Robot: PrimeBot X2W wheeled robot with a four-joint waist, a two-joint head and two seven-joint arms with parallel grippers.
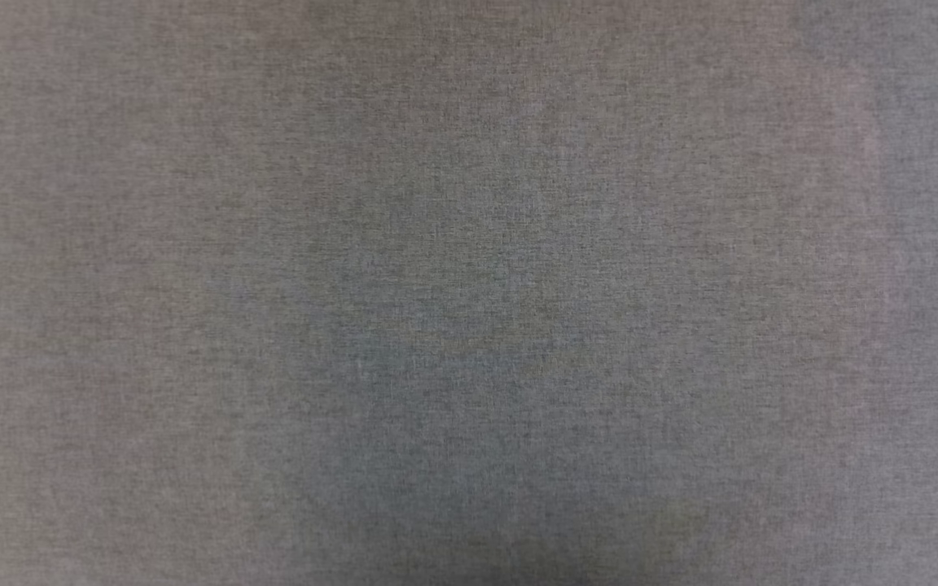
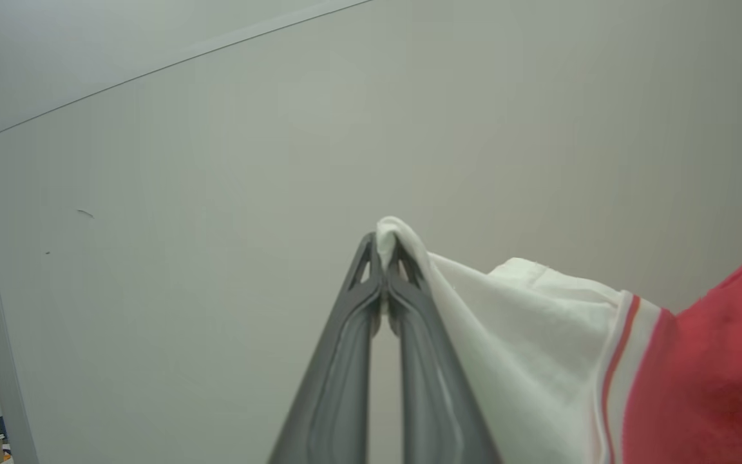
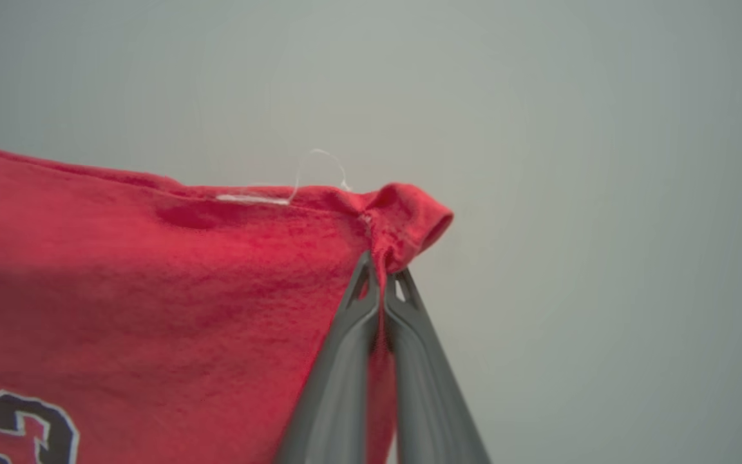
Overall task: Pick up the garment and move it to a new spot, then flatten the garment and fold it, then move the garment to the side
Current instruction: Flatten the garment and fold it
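Hanging between the two tools, the red jersey-style T-shirt with white short sleeves and a black, white-outlined print (image 3: 152, 290) seems to be lifted and stretched. The left tool (image 2: 384, 248) has its two long dark fingers pressed together on a fold of the white sleeve, near the red-and-white striped trim (image 2: 612, 367). The right tool (image 3: 380, 264) is also pinched tight, on a red corner of the body cloth. A loose white thread (image 3: 295, 179) stands up from the edge close by.

I judge that the picking up is done and that the shirt is on the way to its new spot, or is about to be laid out there. Flattening, folding and moving it to the side are all left to do.

Of the surface I can tell little. Behind the left tool is a plain, pale grey-white panel (image 2: 216, 193) with one thin seam line (image 2: 171, 61). Whether it is the surface or a wall, I cannot say. The head view gives a grey, finely woven texture (image 1: 469, 293), too blurred to name.
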